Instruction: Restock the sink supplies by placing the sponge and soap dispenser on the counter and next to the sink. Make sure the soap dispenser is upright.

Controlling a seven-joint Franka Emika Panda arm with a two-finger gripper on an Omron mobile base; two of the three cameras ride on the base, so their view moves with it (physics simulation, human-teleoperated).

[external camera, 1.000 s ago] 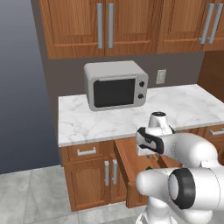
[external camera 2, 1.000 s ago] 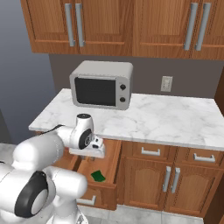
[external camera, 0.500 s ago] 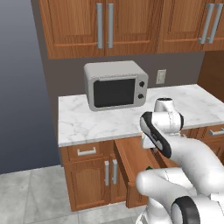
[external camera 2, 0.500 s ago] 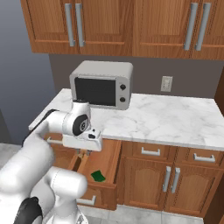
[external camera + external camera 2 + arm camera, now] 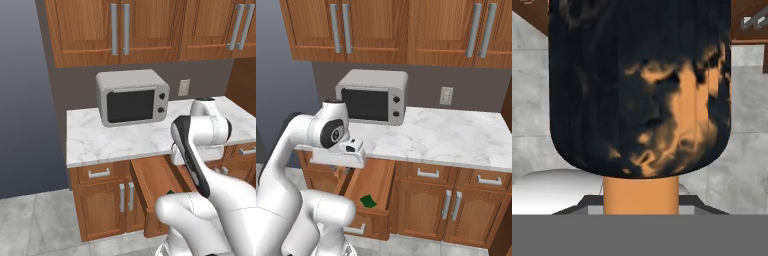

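1. Arm: a second ago it was bent low over the open drawer point(image 5: 373, 175). Now it has swung up, and the gripper point(image 5: 337, 167) sits about level with the counter point(image 5: 446, 135) lip, right above the drawer's left side.
2. Gripper: the hand view has the dispenser point(image 5: 640, 90) jammed right up against the lens, black body on top and orange neck running down toward the fingers, with grey floor behind it. Looks to me like it's clamped on the neck and the bottle is out of the drawer. So the pick is done, and the carry and the upright set-down are left.
3. Sponge point(image 5: 368, 201): lying on the drawer floor, near the front, untouched. That's the second trip.
4. Edges: the counter's front edge is just beside the hand, and the drawer sticks out underneath. I'd go up a bit more before going sideways, or the bottle clips the slab.
5. Room: the microwave point(image 5: 373, 97) hogs the back left of the counter. To its right is a long bare stretch of marble with loads of space to travel over.
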